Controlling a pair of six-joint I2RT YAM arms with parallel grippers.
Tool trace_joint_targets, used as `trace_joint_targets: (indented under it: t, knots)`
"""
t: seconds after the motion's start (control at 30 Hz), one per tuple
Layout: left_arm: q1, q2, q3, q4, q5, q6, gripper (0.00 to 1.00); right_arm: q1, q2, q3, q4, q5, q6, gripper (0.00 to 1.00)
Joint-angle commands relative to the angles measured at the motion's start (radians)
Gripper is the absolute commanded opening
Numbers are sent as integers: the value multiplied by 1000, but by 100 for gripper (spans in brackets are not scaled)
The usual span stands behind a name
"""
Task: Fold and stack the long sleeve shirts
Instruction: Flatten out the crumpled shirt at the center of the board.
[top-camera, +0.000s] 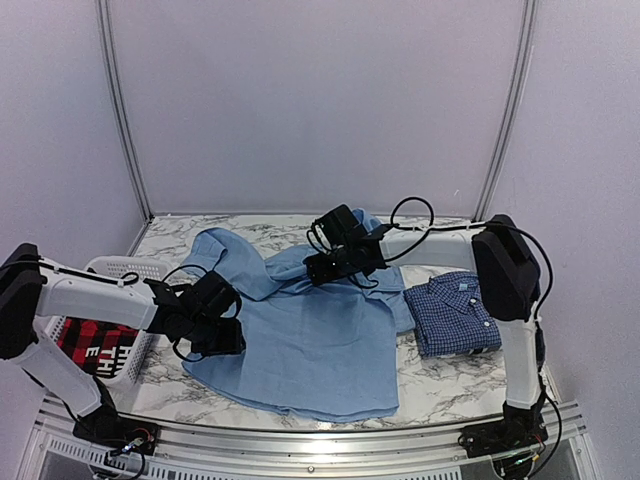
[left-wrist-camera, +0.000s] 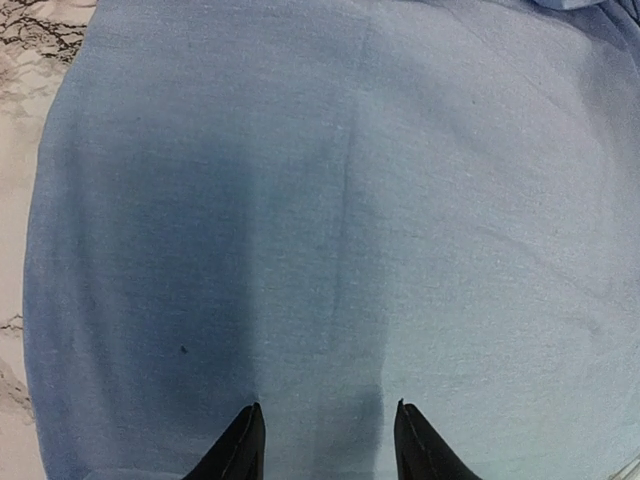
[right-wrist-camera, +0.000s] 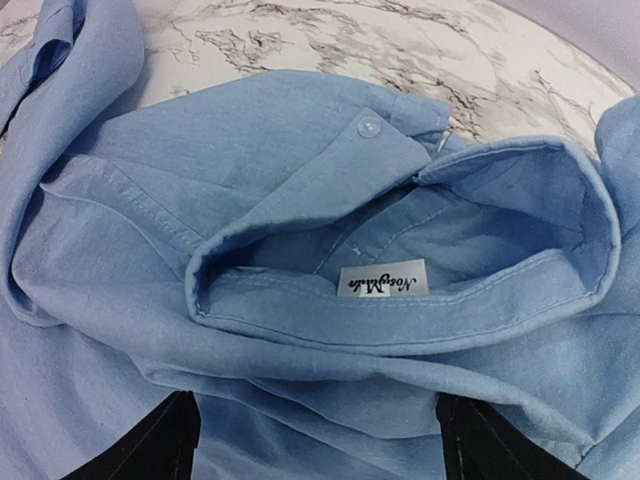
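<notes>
White basket (top-camera: 120, 268) holding a red-and-black garment (top-camera: 95, 340) far left. Left pincer (left-wrist-camera: 325, 440) is partly spread over the light blue shirt (top-camera: 320, 340) lying mid-table (top-camera: 450, 385). Right pincer (right-wrist-camera: 320, 440) is spread wide at its collar (right-wrist-camera: 400, 290). Dark blue checked shirt (top-camera: 455, 313) sits folded on the right.

light blue shirt (top-camera: 320, 340) — matt woven cloth | table (top-camera: 450, 388) — smooth marble-look, slightly glossy

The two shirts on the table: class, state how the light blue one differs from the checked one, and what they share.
The light blue shirt is plain; the checked shirt is dark blue with fine white checks. The light blue shirt lies spread and rumpled; the checked shirt is folded into a rectangle. Both have collars.
</notes>
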Motion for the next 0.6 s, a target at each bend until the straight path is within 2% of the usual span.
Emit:
trace_joint_targets:
  t: [0.0, 0.3, 0.57]
  knots:
    - [-18, 21, -34, 38, 9, -8, 45, 34, -37, 23, -38, 67, -71, 82]
    - [-54, 26, -101, 47, -3, -66, 45, 102, 61, 128, -63, 223, -166, 82]
    - [-69, -21, -183, 47, -3, -108, 45, 105, 153, 248, -87, 203, -203, 63]
